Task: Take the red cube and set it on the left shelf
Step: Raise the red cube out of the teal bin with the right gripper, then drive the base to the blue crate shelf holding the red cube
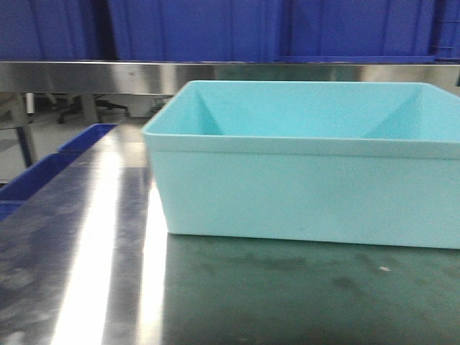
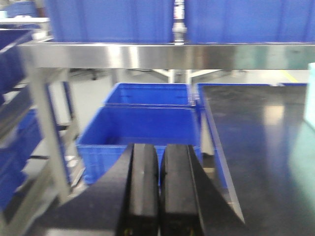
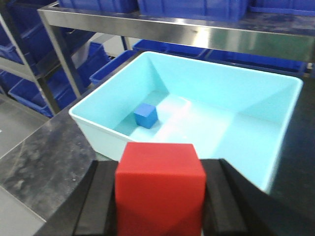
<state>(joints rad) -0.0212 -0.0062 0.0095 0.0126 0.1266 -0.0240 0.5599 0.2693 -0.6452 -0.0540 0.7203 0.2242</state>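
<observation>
Steel shelf (image 3: pixel 147 27) spans far side, beyond teal bin (image 3: pixel 275 147). Our right end effector (image 3: pixel 160 216) clamps red cube (image 3: pixel 160 182) at bin's near side. Left end effector (image 2: pixel 160 191) is pressed closed, empty. We recommend firm squeeze and level carry leftward, clear of rim.

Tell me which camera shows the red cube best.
The right wrist view: the red cube fills the foreground, held in the right gripper. The front and left wrist views show none of it.
</observation>
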